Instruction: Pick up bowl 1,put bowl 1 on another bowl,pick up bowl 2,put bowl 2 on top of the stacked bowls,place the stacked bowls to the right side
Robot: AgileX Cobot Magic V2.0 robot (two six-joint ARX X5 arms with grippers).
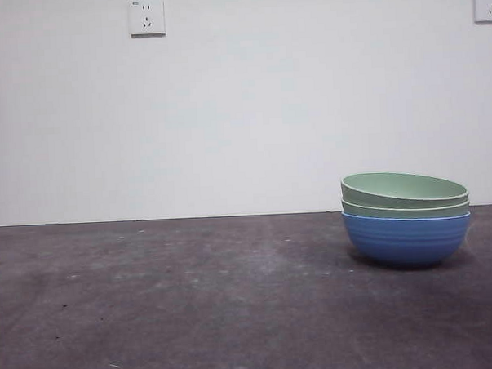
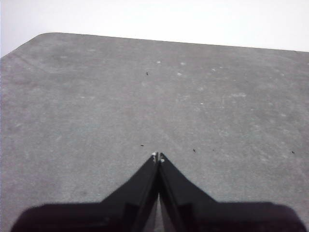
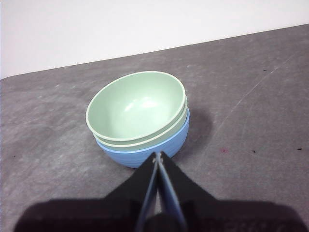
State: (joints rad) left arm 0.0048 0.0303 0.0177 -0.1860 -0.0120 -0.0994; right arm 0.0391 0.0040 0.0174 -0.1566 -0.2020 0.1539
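The stacked bowls stand on the grey table at the right in the front view: a blue ribbed bowl (image 1: 407, 239) at the bottom and two pale green bowls nested in it, the top one (image 1: 403, 189) slightly tilted. The right wrist view shows the same stack, with the top green bowl (image 3: 135, 104) empty and the blue bowl (image 3: 140, 153) under it. My right gripper (image 3: 158, 155) hangs shut just short of the stack, holding nothing. My left gripper (image 2: 158, 156) is shut over bare table, away from the bowls.
The grey table (image 1: 194, 301) stretches to the left of the stack. A white wall with two sockets (image 1: 146, 17) stands behind. The table's far edge and rounded corner (image 2: 43, 36) show in the left wrist view.
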